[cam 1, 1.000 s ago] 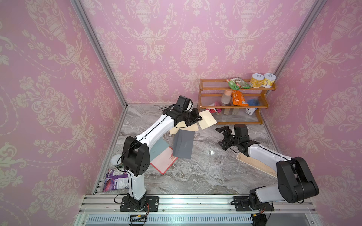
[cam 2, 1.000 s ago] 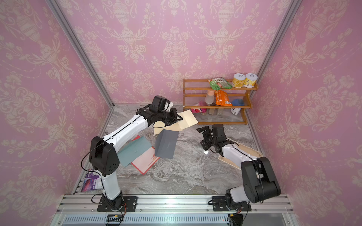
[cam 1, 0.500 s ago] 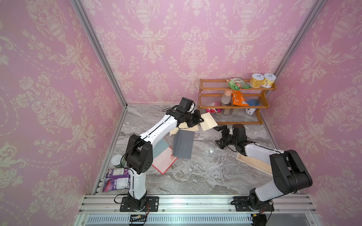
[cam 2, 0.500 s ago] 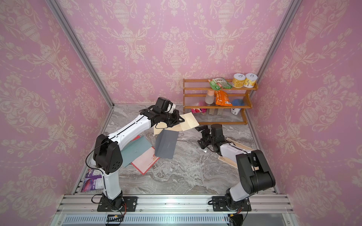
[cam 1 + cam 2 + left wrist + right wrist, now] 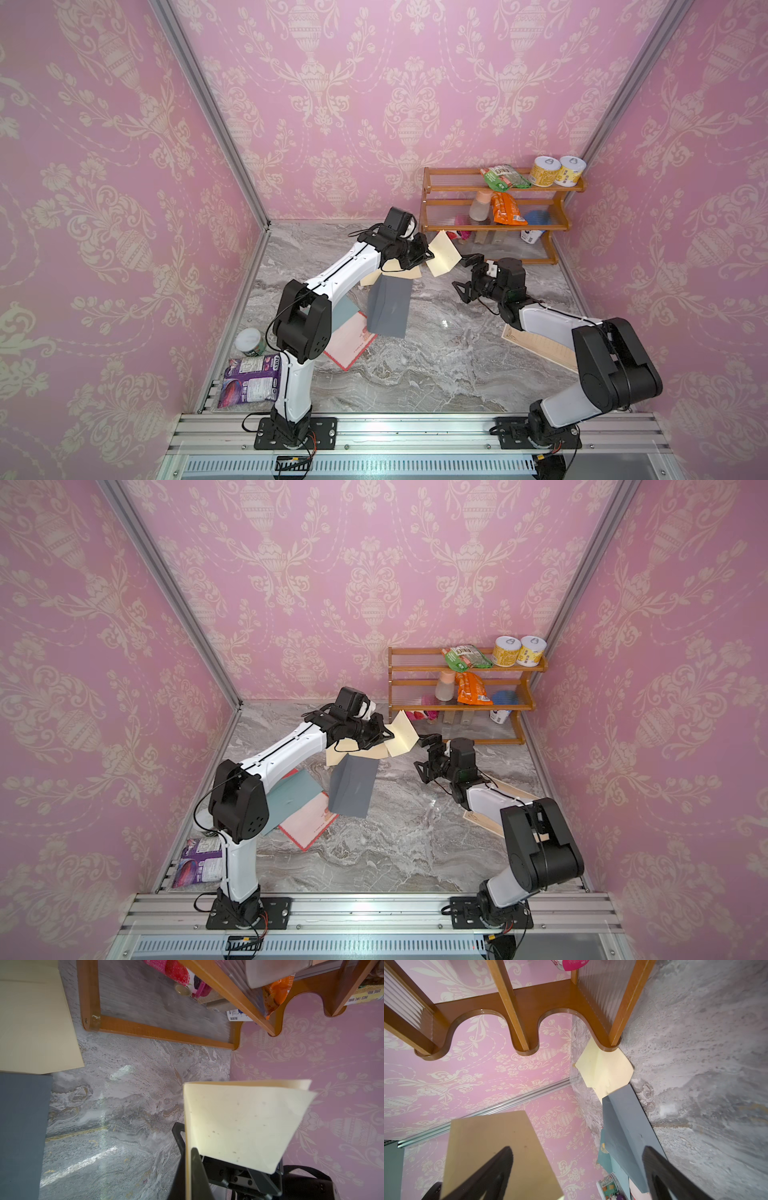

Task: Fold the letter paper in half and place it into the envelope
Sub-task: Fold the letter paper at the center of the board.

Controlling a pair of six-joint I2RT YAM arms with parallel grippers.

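One folded paper [image 5: 444,259] clamped in left gripper [image 5: 424,257], right gripper [image 5: 465,274] fingers wide apart just right, one grey envelope [image 5: 388,307] nearer.

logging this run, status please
left pincer shut on folded paper, aloft. right pincer open, near it. envelope on table. shelf close behind.

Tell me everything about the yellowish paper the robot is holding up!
The paper is pale cream, thin and plain, with tiny dark specks. It is folded in half, its two layers gaping a little at the free edges. It is up in the air, standing on edge, above the marble table near the wooden shelf. The left gripper is shut on its creased edge. The open right gripper is close beside it, seemingly not touching.
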